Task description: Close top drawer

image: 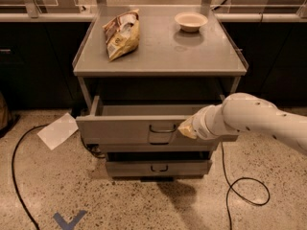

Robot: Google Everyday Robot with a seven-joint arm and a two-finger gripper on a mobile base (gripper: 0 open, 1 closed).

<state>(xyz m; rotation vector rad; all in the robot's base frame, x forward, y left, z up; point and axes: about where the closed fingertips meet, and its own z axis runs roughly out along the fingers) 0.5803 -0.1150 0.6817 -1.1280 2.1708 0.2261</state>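
Below the desk's [168,56] front edge, the top drawer [120,128] stands pulled out, with the gripper [186,128] against its front just right of the handle [162,128], apparently placed to push it shut. Whether the gripper is open or closed cannot be told.

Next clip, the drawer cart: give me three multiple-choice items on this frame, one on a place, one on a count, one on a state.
1. Where is the gripper?
A. at the front of the top drawer, right of its handle
B. lifted well above everything
C. down on the floor

2. How many things lie on the cart top?
A. one
B. two
C. four

3. The top drawer is:
A. shut flush
B. pulled out
C. taken out entirely

Answers: 1 A, its tip sits beside the handle; 2 B, a snack bag and a bowl; 3 B, its inside shows from above.
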